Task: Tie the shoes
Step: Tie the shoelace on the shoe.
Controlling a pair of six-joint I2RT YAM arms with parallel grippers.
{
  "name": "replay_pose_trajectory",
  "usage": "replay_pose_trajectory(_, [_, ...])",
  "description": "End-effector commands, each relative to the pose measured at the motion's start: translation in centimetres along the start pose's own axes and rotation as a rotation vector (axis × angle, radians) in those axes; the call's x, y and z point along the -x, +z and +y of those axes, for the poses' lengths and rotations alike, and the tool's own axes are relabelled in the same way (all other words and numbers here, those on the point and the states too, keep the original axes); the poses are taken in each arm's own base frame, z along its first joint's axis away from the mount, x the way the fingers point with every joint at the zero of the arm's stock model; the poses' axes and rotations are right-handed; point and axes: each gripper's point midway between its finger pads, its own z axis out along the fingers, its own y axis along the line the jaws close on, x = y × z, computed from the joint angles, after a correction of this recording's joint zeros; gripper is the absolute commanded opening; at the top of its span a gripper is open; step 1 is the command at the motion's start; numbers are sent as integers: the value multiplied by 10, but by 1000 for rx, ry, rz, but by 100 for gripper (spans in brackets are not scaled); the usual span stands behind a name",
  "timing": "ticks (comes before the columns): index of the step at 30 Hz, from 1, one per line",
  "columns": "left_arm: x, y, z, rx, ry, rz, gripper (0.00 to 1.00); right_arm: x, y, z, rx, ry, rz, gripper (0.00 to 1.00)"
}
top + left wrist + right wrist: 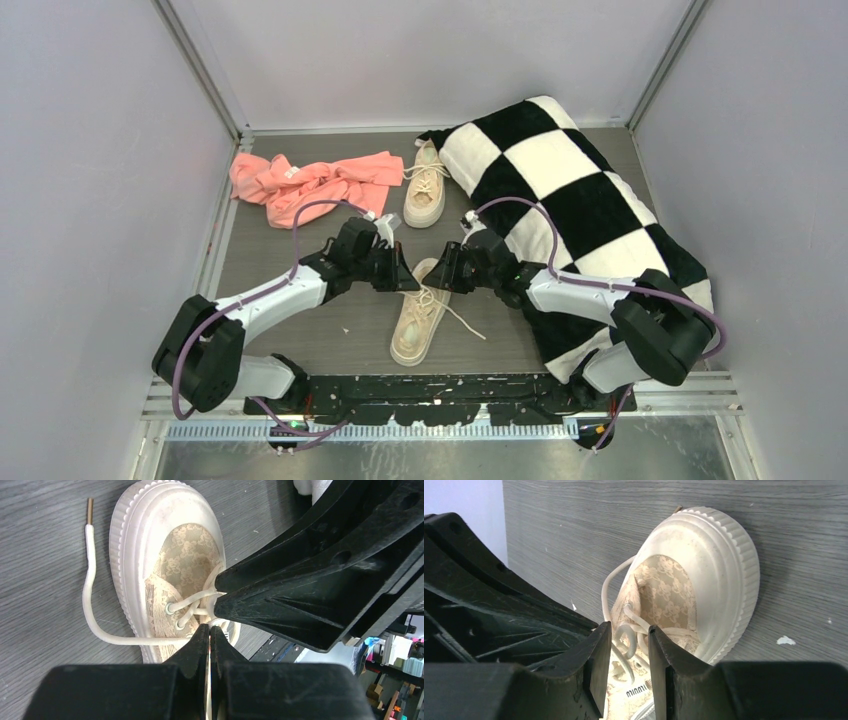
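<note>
The two grippers meet over the far end of the near shoe (418,318), hiding its eyelets from above; the wrist views cut off its heel. The left gripper (209,629) reaches in low, jaws pressed together on a lace (89,595). The right gripper (630,630) faces it, jaws apart astride a loop (624,636). The other shoe (425,190) stands beyond.

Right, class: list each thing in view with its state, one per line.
Near shoe: upright, laces untied, one end trailing on the table.
Far shoe: upright, laces too small to judge.
Left gripper: shut at the near shoe's laces.
Right gripper: open, lace loop between its fingers.
Pink cloth: crumpled.
Checkered pillow: lying flat.
</note>
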Motion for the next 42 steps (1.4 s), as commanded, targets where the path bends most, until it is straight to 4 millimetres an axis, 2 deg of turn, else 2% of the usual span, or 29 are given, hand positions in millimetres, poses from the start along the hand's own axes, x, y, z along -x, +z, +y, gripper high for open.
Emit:
replay_pose_trajectory(1, [-6, -2, -5, -31, 23, 14, 1, 6, 0, 20, 78, 0, -11, 38])
replay_pose_trajectory(8, [-1, -3, -5, -25, 27, -10, 1, 2, 2, 19, 78, 8, 10, 36])
replay_pose_trajectory(15, [1, -3, -7, -29, 30, -14, 0, -1, 4, 13, 58, 19, 16, 39])
replay_pose_trajectory(17, [0, -3, -6, -28, 30, -13, 1, -1, 3, 14, 65, 16, 17, 35])
replay_pose_trajectory(23, [-2, -2, -5, -30, 28, -8, 0, 0, 1, 17, 76, 13, 9, 10])
replay_pose_trajectory(25, [-4, -2, -5, -35, 28, 1, 1, 2, 0, 17, 77, 12, 0, 5])
replay_pose_trajectory(30, [-10, -4, -4, -41, 34, 20, 1, 7, 1, 20, 83, 7, -22, 1])
replay_pose_trajectory(37, [-18, -10, -6, -56, 49, 43, 0, 13, 1, 24, 92, -4, -43, 1])
replay_pose_trajectory(42, [-16, -17, -4, -16, 78, 49, 20, 19, 0, 30, 104, -22, -61, 1])
